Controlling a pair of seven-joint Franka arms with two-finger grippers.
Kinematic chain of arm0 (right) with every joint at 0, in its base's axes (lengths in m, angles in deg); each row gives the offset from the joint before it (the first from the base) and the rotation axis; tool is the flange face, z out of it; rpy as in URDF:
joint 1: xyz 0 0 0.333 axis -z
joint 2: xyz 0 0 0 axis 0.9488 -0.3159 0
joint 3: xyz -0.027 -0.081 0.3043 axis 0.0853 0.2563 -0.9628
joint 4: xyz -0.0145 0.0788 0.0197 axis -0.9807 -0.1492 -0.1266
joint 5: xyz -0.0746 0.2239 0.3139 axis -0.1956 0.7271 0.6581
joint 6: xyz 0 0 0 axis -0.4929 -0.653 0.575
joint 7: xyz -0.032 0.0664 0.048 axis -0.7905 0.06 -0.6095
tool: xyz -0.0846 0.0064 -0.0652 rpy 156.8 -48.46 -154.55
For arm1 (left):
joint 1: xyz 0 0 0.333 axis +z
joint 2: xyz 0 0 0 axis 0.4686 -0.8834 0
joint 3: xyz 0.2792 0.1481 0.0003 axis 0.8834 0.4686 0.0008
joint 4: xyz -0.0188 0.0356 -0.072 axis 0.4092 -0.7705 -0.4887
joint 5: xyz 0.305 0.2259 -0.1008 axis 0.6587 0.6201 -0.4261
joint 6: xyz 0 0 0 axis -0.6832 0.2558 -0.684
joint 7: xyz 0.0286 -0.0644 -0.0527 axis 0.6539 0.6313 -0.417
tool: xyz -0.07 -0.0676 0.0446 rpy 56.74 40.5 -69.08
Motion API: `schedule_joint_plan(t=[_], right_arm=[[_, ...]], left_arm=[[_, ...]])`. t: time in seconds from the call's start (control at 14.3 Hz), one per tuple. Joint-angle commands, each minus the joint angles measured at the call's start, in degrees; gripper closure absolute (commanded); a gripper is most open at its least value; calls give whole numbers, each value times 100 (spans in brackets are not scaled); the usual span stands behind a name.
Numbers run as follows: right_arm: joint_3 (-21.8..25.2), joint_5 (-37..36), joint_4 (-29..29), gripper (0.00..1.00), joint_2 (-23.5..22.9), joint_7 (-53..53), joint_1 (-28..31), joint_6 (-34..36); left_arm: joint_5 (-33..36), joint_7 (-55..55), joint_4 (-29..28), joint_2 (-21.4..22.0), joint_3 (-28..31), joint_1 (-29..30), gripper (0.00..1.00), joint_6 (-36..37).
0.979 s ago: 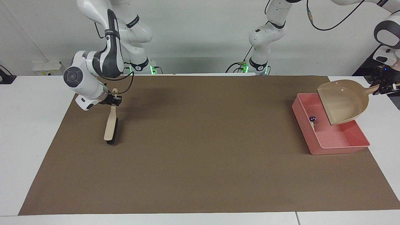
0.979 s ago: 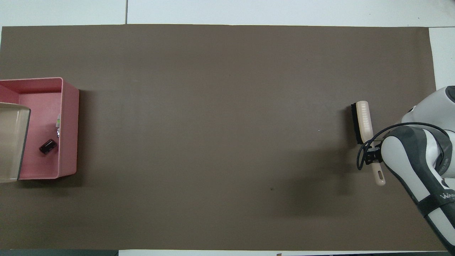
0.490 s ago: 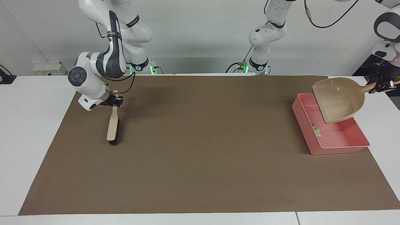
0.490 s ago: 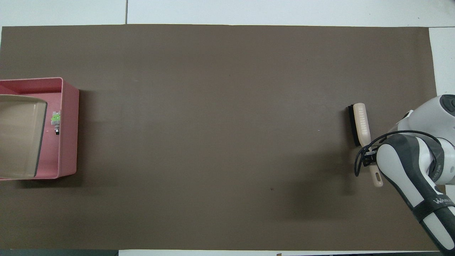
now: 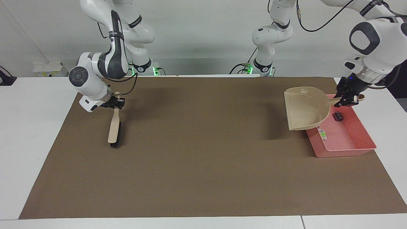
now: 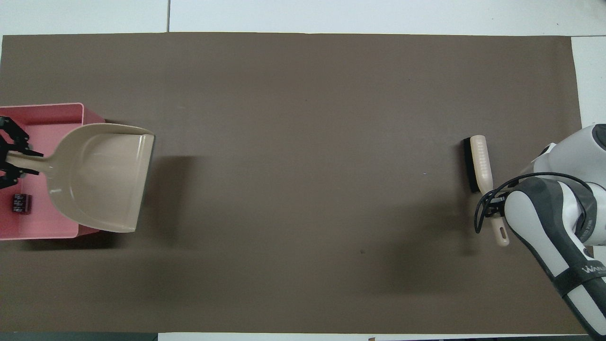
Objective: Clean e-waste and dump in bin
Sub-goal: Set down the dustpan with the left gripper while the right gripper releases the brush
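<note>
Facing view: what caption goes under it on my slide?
Left gripper holds the dustpan above the edge of the bin, e-waste inside; right gripper at the brush.

A pink bin [image 5: 362, 140] sits on a plain brown mat [image 5: 203, 165] over a white table [image 5: 31, 127]. In the bin lie a black block [image 5: 337, 116] and a white piece [image 5: 322, 133] with green and orange marks. The dustpan [image 5: 305, 108] is beige. The brush [image 5: 113, 127] is beige with black bristles. The arms [image 5: 101, 63] are white, grey and black.
</note>
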Motion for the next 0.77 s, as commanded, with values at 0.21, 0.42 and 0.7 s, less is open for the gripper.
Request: schedule_joint_plan(t=[0.21, 0.42, 0.7], right_arm=[[-22, -27, -433, 1, 80, -127, -8, 326], [-22, -9, -1241, 1, 28, -83, -263, 1003], [-22, -17, -2137, 1, 89, -65, -307, 1531]], left_arm=[[-95, 961, -1402, 278, 70, -951, 100, -1151], [-104, 1093, -1754, 120, 70, -969, 100, -1705], [-95, 1164, -1842, -135, 70, -995, 100, -2110]])
